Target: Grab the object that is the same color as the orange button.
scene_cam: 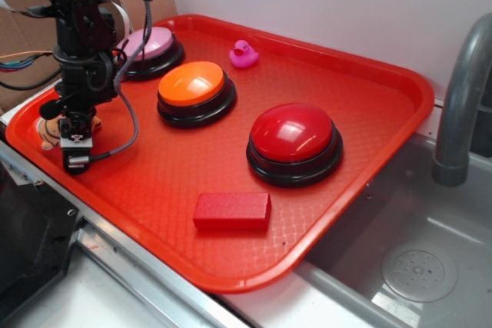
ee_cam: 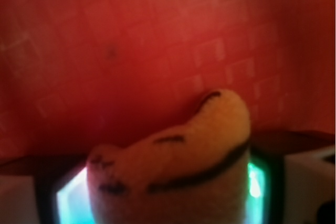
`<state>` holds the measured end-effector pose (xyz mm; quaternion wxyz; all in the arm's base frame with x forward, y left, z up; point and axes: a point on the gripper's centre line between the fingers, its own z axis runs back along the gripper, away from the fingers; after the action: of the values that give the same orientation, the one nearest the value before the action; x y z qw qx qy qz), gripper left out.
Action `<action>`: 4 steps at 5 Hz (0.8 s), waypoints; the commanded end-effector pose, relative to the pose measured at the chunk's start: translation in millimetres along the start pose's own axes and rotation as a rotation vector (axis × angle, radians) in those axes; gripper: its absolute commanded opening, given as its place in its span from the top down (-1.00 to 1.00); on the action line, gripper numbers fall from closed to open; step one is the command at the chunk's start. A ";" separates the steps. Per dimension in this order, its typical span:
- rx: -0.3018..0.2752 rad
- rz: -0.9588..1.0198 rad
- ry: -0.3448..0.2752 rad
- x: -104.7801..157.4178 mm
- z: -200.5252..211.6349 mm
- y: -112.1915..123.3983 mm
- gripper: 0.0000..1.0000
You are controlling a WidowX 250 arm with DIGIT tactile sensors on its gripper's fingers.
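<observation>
The small plush tiger [scene_cam: 48, 131], orange with black stripes, lies at the tray's left edge. My gripper [scene_cam: 75, 147] stands straight down over it, low on the tray, and hides most of it. In the wrist view the tiger [ee_cam: 178, 156] fills the whole gap between my two fingers, and my gripper [ee_cam: 168, 187] presses it on both sides, so it is shut on the toy. The orange button [scene_cam: 192, 84], a glossy orange dome on a black base, stands right of and behind my gripper.
All rests on a red tray [scene_cam: 369, 82]. A pink-topped button [scene_cam: 150, 42] is behind my arm, a larger red button [scene_cam: 294, 134] is at centre right, a pink duck [scene_cam: 244, 54] is at the back and a red block [scene_cam: 231, 210] is in front. A sink with a grey faucet [scene_cam: 461, 97] is at the right.
</observation>
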<state>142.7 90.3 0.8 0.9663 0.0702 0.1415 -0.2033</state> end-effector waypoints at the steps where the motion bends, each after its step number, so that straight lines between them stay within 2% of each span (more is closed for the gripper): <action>1: -0.126 0.313 -0.154 -9.8 61.6 -41.5 1.00; 2: -0.233 0.547 -0.258 -25.5 114.7 -79.2 1.00; 3: -0.298 0.595 -0.337 -40.3 165.5 -94.9 1.00; 4: -0.303 0.657 -0.380 -62.0 211.0 -92.6 1.00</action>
<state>98.0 -12.6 204.2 0.9894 -0.0685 -0.0258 0.1257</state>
